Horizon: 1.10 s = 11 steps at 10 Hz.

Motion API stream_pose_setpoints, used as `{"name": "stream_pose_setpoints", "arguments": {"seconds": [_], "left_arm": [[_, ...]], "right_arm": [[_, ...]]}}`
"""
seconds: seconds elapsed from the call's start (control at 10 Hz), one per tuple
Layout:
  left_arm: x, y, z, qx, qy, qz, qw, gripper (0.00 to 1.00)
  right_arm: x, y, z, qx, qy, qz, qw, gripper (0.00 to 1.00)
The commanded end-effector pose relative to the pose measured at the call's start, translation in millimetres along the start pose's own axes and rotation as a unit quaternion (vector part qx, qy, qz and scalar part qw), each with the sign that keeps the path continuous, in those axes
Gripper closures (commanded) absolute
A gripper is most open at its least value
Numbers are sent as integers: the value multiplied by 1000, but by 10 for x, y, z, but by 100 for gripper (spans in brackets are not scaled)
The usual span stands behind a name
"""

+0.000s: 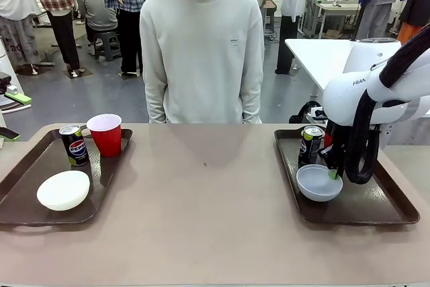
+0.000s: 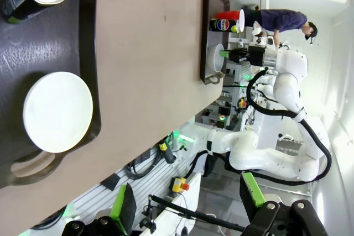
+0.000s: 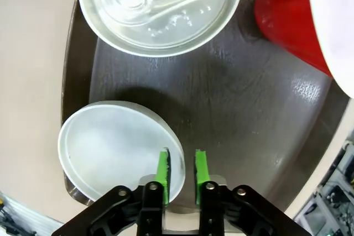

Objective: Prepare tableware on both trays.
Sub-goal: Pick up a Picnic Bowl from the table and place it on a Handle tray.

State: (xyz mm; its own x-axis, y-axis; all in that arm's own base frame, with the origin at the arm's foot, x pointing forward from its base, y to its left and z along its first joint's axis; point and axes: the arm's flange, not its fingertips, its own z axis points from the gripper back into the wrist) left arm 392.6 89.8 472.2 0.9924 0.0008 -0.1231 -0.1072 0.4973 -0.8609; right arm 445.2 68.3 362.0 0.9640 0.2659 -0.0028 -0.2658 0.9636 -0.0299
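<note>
Right gripper (image 3: 181, 171) sits straight over the near rim of the grey-blue bowl (image 3: 113, 149), one green pad inside the wall, one outside, jaws narrowly parted, rim between them. Grip just released. Bowl rests in the right tray (image 1: 396, 214), beside the can (image 1: 310, 144) and red cup (image 3: 293, 20). Left gripper (image 2: 185, 203) spread wide, empty, above the left tray (image 2: 83, 31), white bowl (image 2: 57, 111) below it.

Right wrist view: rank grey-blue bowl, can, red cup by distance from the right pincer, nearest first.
1. grey-blue bowl: its rim sits between the right pincer's fingers, lower left.
2. can: top, beyond the bowl.
3. red cup: upper right; close to the can's rank, hard to call.
</note>
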Motion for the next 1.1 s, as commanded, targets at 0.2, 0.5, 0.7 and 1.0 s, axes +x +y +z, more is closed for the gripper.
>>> {"name": "stream_pose_setpoints", "arguments": {"seconds": [0.2, 0.5, 0.7, 1.0], "left_arm": [[-18, -7, 17, -6, 0, -4, 1000, 0], [-18, -7, 17, -6, 0, -4, 1000, 0], [-18, -7, 17, -6, 0, -4, 1000, 0], [-18, -7, 17, -6, 0, -4, 1000, 0]], "right_arm": [[-176, -33, 555, -8, -8, -7, 1000, 37], [-378, -18, 1023, 5, -22, -16, 1000, 9], [-520, 42, 1293, 34, -16, -68, 997, 0], [-406, -3, 1091, -4, -26, -14, 1000, 0]]}}
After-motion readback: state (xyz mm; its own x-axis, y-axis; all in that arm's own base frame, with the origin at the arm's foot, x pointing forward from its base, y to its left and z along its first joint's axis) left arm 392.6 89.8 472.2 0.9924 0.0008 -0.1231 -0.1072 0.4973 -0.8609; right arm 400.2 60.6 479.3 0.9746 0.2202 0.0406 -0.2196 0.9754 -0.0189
